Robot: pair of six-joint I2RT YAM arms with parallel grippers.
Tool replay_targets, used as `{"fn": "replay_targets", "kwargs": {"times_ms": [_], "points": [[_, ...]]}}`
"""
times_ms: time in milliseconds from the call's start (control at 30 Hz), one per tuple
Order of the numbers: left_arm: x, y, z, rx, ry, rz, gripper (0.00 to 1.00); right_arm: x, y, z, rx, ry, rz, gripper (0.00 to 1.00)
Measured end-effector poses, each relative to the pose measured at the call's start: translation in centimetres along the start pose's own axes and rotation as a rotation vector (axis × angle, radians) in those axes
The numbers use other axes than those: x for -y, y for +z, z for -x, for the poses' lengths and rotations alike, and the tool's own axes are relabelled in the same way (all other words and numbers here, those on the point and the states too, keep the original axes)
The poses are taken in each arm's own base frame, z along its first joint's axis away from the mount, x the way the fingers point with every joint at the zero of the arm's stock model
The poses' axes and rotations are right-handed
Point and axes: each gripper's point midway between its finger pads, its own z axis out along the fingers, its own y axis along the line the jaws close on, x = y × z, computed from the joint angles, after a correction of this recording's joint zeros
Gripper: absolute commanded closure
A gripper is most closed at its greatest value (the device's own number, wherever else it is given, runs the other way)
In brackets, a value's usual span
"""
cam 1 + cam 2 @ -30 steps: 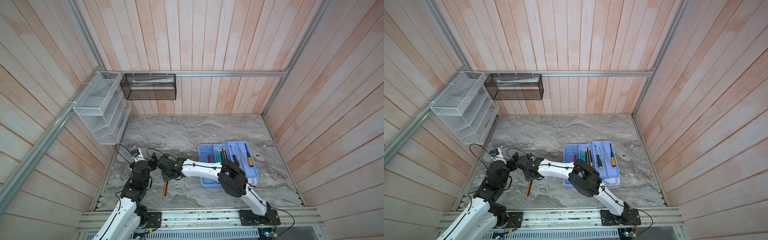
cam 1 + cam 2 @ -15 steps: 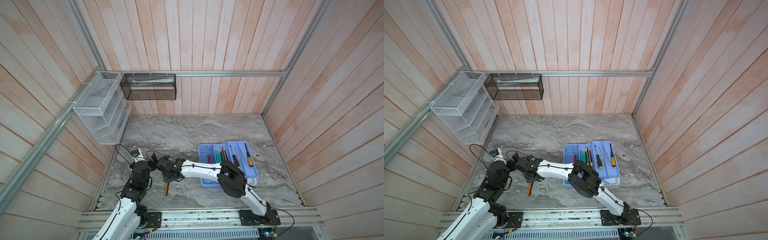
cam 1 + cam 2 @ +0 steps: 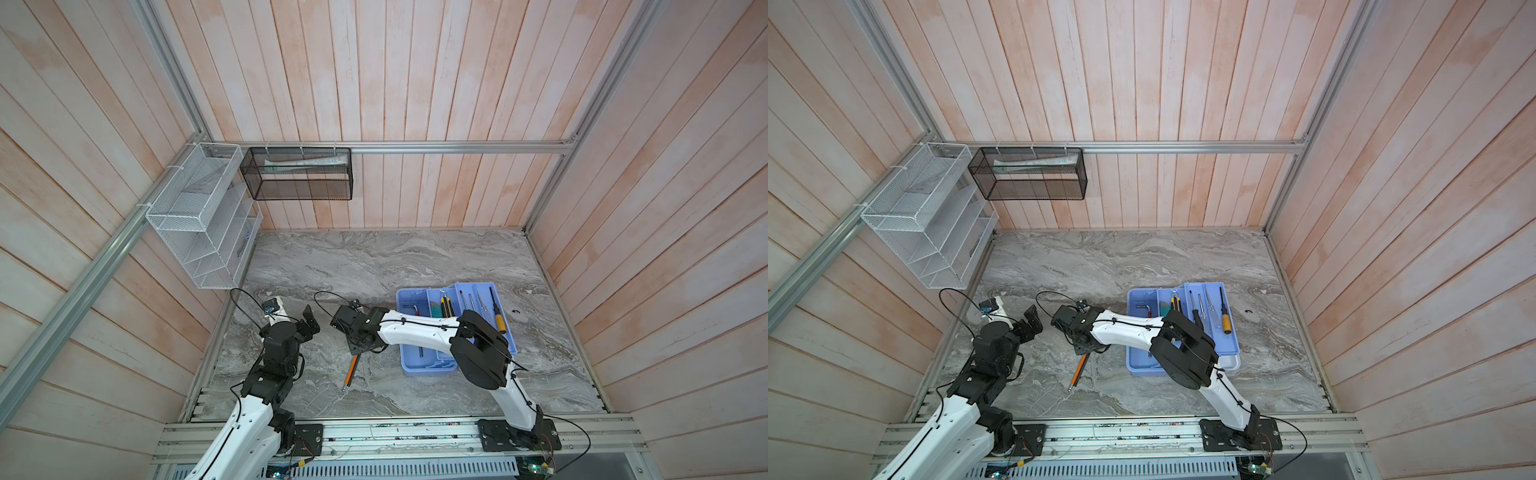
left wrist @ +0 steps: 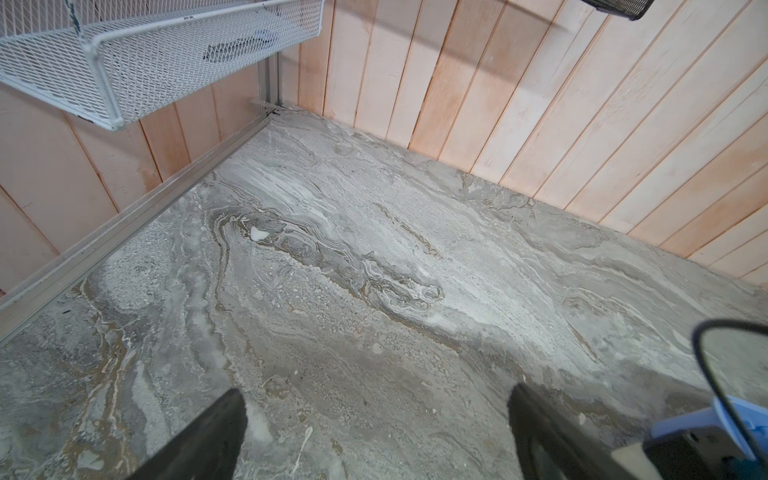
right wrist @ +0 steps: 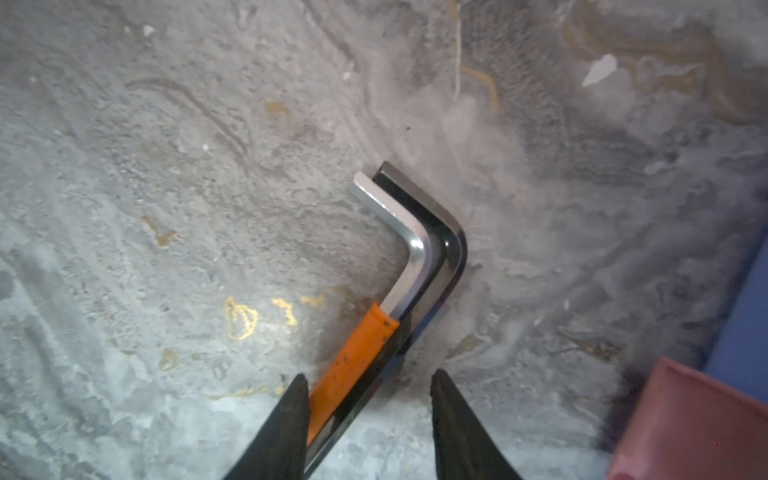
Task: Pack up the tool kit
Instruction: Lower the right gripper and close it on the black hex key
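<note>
Two bent keys (image 5: 419,248), one orange-sleeved, lay between my right fingers (image 5: 282,428), which stood apart. My left fingers (image 4: 199,436) gaped wide over the table (image 4: 374,249).

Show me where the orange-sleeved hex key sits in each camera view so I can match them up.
Top views: in both, the orange-sleeved hex key slants toward the front rail, left of the light blue case.
Left wrist: not in view.
Right wrist: the key runs between the fingertips, its bent steel end beyond them.
Shared landmark: the right gripper, directly at the key's sleeve.
</note>
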Motion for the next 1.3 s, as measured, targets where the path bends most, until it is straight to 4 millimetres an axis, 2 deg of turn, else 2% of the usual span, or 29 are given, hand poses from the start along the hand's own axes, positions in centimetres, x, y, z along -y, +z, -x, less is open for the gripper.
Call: {"fn": "replay_targets", "kwargs": {"times_ms": [233,333,533,833,1033,1300], "points": [[0.0,0.0,0.0,-0.001,0.0,0.0,0.0,1.1,-2.5,0.0,0.044,0.041,0.037,0.63],[0.0,0.0,0.0,-0.002,0.001,0.0,0.0,1.5,-3.1,-0.1,0.056,0.079,0.062,0.64],[0.0,0.0,0.0,-0.002,0.001,0.0,0.0,1.7,-2.0,-0.8,0.03,0.134,0.095,0.6],[0.0,0.0,0.0,-0.002,0.001,0.0,0.0,0.1,-1.8,-0.1,0.041,0.16,0.172,0.6],[0.0,0.0,-0.1,-0.003,0.001,-0.002,0.0,0.4,0.2,-1.5,-0.007,0.152,0.138,0.66],[0.0,0.0,-0.1,-0.004,0.001,-0.002,0.0,0.5,0.2,-1.4,-0.011,0.157,0.138,0.71]]}}
